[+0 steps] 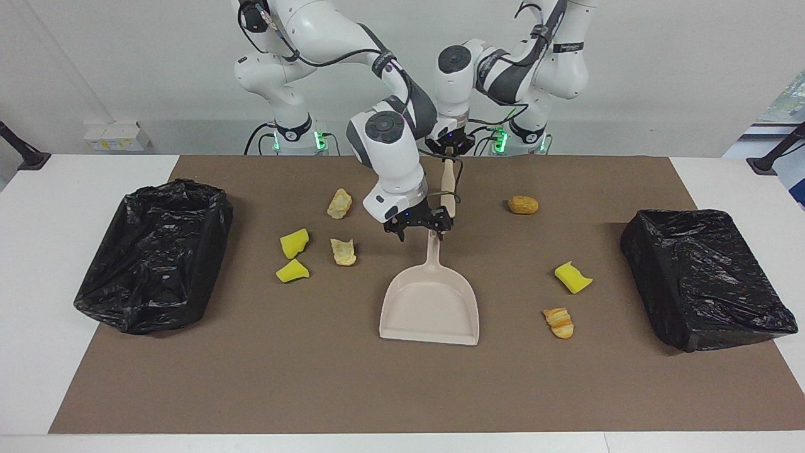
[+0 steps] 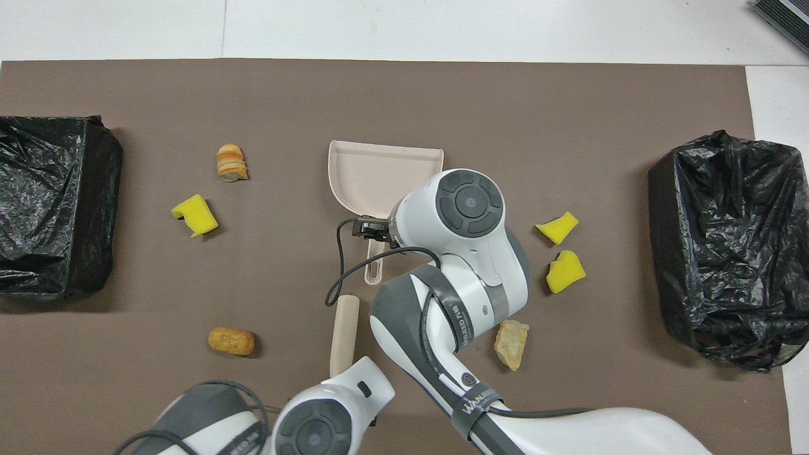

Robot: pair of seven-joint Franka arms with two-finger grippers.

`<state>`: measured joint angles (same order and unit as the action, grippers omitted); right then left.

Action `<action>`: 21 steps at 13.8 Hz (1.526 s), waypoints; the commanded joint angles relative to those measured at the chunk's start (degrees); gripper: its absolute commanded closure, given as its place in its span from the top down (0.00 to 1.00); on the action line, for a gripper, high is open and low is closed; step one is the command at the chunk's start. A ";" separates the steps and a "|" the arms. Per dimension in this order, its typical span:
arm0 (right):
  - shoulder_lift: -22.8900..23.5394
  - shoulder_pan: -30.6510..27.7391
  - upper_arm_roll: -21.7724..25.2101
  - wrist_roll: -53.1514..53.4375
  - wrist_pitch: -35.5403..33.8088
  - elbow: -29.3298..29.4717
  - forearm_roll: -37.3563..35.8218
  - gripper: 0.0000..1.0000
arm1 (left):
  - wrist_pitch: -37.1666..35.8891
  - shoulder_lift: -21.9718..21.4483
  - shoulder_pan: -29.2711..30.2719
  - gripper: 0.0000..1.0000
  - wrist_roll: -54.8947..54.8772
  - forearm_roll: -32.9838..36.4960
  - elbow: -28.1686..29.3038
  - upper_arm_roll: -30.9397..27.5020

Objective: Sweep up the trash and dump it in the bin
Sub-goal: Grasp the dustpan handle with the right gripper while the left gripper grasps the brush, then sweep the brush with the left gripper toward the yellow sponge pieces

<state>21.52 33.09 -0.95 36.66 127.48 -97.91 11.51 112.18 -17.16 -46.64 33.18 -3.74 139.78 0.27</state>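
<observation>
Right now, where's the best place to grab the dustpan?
Grip the dustpan by its slim handle, from above. It lies flat, handle pointing toward the robots, and the right gripper is open over it.
</observation>
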 commanded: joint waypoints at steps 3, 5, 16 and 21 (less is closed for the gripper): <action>3.44 2.15 0.16 4.21 1.97 1.76 -2.02 1.00 | -2.32 -2.09 17.07 0.00 -22.05 0.22 0.85 0.43; 4.23 2.68 0.16 4.30 2.24 1.76 -2.20 0.96 | 2.23 -0.34 26.03 0.00 -34.60 0.22 0.68 0.43; 2.66 1.19 0.16 -8.41 -0.21 1.50 -9.93 0.00 | 14.38 29.53 42.41 0.00 -70.32 9.09 -32.17 0.43; -2.35 -4.69 0.25 -31.07 -9.86 1.41 -9.58 0.00 | 18.95 40.96 47.08 0.00 -88.32 11.21 -45.70 0.43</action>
<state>22.03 30.18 -0.15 14.17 121.44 -95.88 2.39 130.97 18.22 -1.42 -48.93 6.18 101.58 -0.10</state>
